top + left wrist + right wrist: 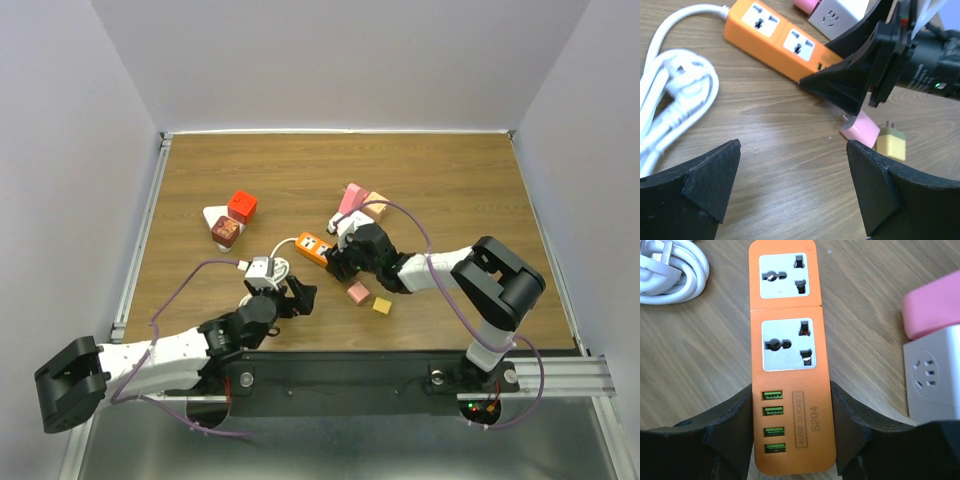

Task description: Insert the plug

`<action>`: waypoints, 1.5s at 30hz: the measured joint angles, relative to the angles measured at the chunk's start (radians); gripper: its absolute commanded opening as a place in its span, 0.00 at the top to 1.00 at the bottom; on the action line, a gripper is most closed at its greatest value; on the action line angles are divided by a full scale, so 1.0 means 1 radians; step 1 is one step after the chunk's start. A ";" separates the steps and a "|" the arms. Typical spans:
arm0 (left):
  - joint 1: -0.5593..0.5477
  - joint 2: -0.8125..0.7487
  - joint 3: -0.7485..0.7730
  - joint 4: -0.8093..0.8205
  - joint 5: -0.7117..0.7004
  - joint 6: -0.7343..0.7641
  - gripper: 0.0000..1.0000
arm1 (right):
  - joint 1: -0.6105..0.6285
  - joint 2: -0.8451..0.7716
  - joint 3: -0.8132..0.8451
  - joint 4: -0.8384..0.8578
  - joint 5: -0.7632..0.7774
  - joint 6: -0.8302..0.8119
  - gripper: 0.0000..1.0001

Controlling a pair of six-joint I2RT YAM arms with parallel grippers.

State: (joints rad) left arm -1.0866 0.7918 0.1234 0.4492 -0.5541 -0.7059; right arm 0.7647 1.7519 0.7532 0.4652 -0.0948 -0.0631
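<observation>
The orange power strip lies mid-table with two sockets and several green USB ports showing in the right wrist view. My right gripper is shut on its USB end, one finger on each long side. A small pink plug and a yellow plug lie on the wood just in front of it; both show in the left wrist view. My left gripper is open and empty above bare wood, left of the plugs.
The strip's white cable is coiled to its left. A white cube adapter, a pink block and a tan cube sit behind the strip. A red cube and a white wedge lie further left.
</observation>
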 measured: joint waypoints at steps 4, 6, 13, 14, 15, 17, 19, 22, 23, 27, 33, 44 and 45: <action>0.002 0.068 0.000 0.055 -0.003 0.026 0.01 | 0.004 -0.001 0.000 0.000 0.058 0.056 0.99; 0.022 0.121 0.000 0.101 0.008 0.045 0.01 | 0.015 -0.008 -0.005 0.000 0.080 0.070 0.99; 0.153 0.325 0.002 0.311 0.112 0.101 0.01 | 0.101 -0.052 -0.043 -0.010 0.153 0.114 0.99; 0.161 0.341 0.003 0.329 0.120 0.106 0.01 | 0.114 -0.055 -0.046 -0.013 0.168 0.122 1.00; 0.169 0.359 0.006 0.349 0.132 0.112 0.01 | 0.121 -0.056 -0.048 -0.013 0.171 0.124 1.00; 0.175 0.380 0.014 0.381 0.150 0.124 0.01 | 0.139 -0.056 -0.050 -0.017 0.183 0.134 1.00; 0.184 0.389 0.024 0.404 0.163 0.133 0.01 | 0.154 -0.056 -0.050 -0.019 0.190 0.140 1.00; 0.210 0.391 0.028 0.438 0.179 0.145 0.01 | 0.177 -0.056 -0.050 -0.023 0.193 0.151 1.00; 0.220 0.391 0.028 0.446 0.183 0.146 0.01 | 0.182 -0.056 -0.050 -0.024 0.193 0.155 1.00; 0.240 0.402 0.028 0.460 0.188 0.150 0.01 | 0.206 -0.056 -0.050 -0.030 0.182 0.173 0.89; 0.247 0.432 0.028 0.461 0.188 0.155 0.01 | 0.218 -0.062 -0.058 -0.031 0.164 0.192 0.29; 0.251 0.362 0.028 0.462 0.203 0.180 0.01 | 0.221 -0.251 -0.174 -0.037 0.135 0.180 0.13; 0.251 0.353 0.028 0.460 0.203 0.182 0.01 | 0.221 -0.280 -0.192 -0.034 0.131 0.176 0.13</action>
State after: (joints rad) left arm -0.8356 1.1450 0.1513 0.9096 -0.3511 -0.5236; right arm 0.9855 1.4719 0.5610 0.4313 0.0360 0.1127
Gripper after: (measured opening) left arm 0.986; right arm 0.863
